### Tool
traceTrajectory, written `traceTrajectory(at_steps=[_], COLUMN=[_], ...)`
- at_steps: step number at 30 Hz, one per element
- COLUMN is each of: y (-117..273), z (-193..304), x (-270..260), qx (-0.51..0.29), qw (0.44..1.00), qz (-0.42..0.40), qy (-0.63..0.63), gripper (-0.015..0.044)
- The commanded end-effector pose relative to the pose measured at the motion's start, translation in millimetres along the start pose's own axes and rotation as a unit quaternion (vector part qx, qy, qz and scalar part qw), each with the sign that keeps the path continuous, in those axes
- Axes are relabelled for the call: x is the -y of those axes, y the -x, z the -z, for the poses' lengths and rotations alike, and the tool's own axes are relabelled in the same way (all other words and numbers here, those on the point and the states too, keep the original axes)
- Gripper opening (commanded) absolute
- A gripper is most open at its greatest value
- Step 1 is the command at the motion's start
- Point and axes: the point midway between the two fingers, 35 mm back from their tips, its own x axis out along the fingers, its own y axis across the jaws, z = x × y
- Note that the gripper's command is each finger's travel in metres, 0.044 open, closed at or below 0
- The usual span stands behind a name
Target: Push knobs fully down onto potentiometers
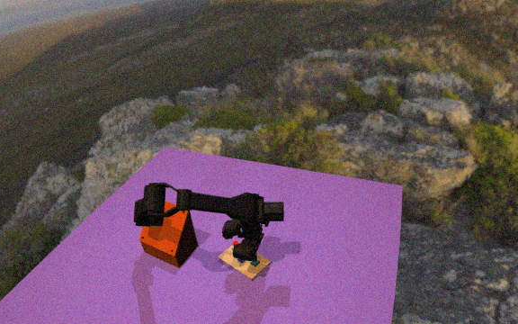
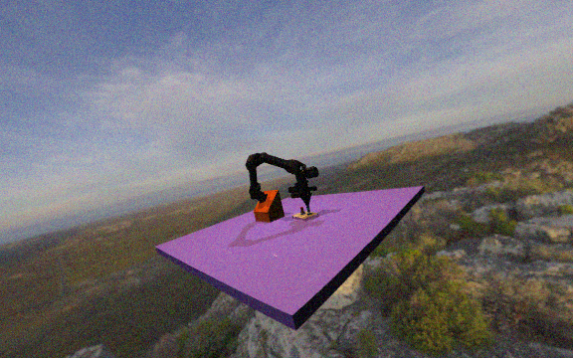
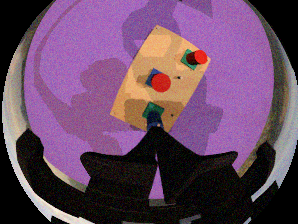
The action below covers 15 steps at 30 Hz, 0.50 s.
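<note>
From the top, your black metal gripper (image 1: 246, 257) (image 2: 308, 214) (image 3: 154, 129) hangs over the tan rectangular circuit board (image 1: 251, 273) (image 2: 299, 216) (image 3: 131, 95) on the purple table (image 1: 340, 252) (image 2: 277, 268) (image 3: 60, 55). In the exterior view, it points down. In the wrist view, your fingers are clenched on nothing, their tips at the dark blue knob (image 3: 154, 119) at the board's near end; two round red knobs lie beyond, along its long axis.

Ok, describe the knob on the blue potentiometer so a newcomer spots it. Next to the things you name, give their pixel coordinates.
Beside the orange wedge (image 1: 157, 231) (image 2: 267, 210) lies a small tan circuit board (image 1: 254, 271) (image 3: 132, 95). In the wrist view it carries a row of three potentiometers. Yours is the middle one's round red knob (image 3: 161, 83); the other red knob (image 3: 200, 57) sits over a green body, near a corner.
</note>
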Motion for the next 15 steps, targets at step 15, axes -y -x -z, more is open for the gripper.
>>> traceTrajectory(at_steps=[15], y=[-11.7], z=[0.8], x=[-1.6], qx=[0.005], qw=[1.0], qz=[0.0], qy=[-0.005], gripper=[0.0])
